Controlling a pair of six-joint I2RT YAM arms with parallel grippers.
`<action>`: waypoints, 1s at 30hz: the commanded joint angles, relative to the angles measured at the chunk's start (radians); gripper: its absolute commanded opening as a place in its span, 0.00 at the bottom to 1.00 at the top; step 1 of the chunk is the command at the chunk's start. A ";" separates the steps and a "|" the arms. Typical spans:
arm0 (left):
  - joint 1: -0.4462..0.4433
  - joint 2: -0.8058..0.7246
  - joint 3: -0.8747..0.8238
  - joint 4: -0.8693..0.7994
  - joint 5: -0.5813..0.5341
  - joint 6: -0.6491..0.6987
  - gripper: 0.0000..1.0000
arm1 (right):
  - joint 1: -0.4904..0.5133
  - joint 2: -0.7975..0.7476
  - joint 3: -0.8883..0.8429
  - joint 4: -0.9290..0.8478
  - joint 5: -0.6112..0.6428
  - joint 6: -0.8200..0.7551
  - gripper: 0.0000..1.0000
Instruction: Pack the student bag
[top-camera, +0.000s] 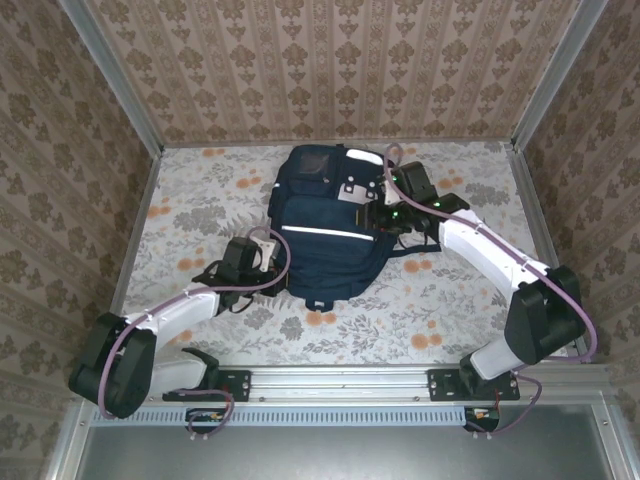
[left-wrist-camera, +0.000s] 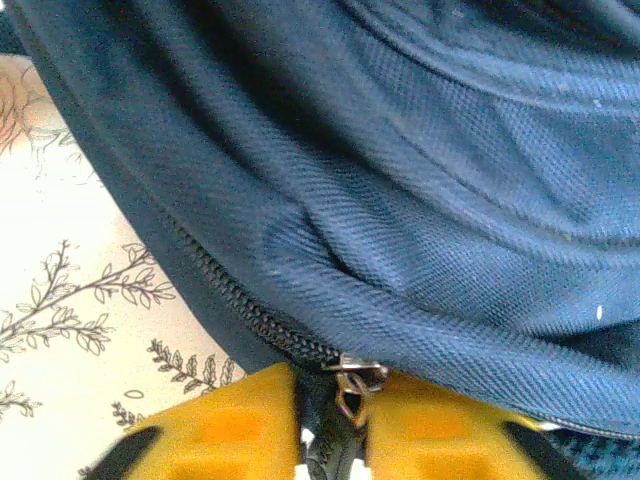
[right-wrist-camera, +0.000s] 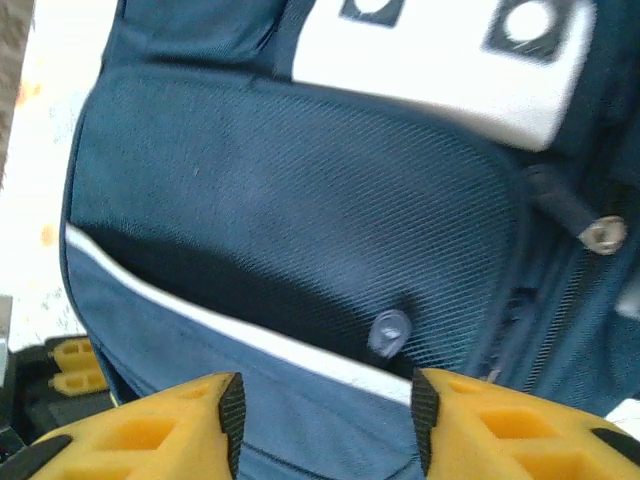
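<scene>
Left gripper (left-wrist-camera: 332, 410) pinching zipper pull (left-wrist-camera: 352, 383), student bag (left-wrist-camera: 420, 200)

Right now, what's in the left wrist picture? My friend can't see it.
The left end effector has its two yellow fingers closed on a small metal zipper pull of the navy student bag. Flowery tablecloth shows at the left.

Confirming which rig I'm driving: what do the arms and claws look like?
The left arm and right arm: white link shells, bulky black joints. A purple cable runs along each. The left claw and right claw have blocky yellow fingers edged in black.
</scene>
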 joint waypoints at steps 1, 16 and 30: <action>-0.007 -0.038 0.017 0.014 -0.003 0.023 0.07 | 0.101 0.070 0.114 -0.103 0.075 -0.108 0.57; -0.003 -0.115 -0.016 0.015 -0.029 0.006 0.00 | 0.325 0.175 -0.035 0.349 0.247 -1.067 0.72; 0.006 -0.135 -0.029 0.026 -0.025 -0.004 0.00 | 0.336 0.154 -0.070 0.389 0.204 -1.146 0.47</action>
